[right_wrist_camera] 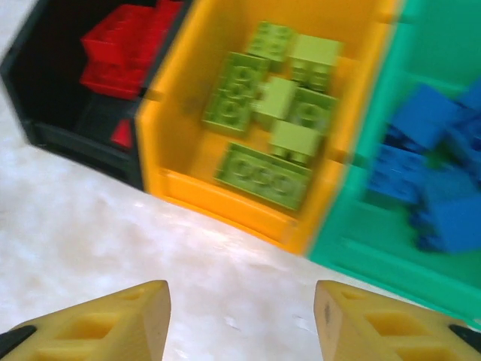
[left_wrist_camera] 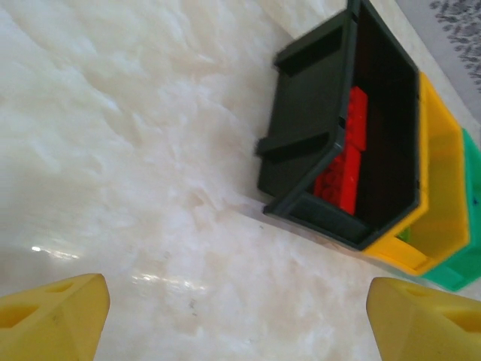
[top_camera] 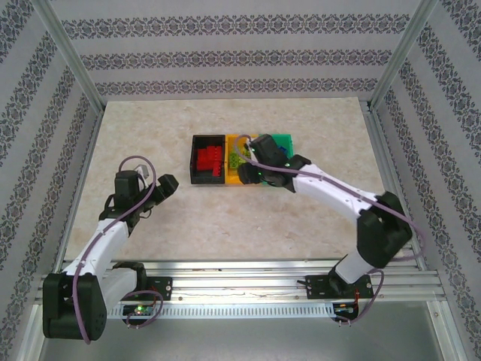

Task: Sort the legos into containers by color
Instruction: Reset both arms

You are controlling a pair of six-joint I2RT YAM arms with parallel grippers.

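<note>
A glossy, marble-patterned surface is seen on the table (left_wrist_camera: 113,150). The black bin (left_wrist_camera: 308,113), orange bin (right_wrist_camera: 188,135) and green bin (right_wrist_camera: 353,226) are moulded in smooth plastic, as are the studded lime bricks (right_wrist_camera: 263,177).

I saw bright, even light; glare streaked the tabletop (left_wrist_camera: 158,280) in the left wrist view, and the right wrist view was blurred

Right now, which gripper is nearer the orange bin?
Right. The right gripper hovers at the near side of the orange bin. The left gripper is off to the left, beyond the black bin, over bare table.
</note>
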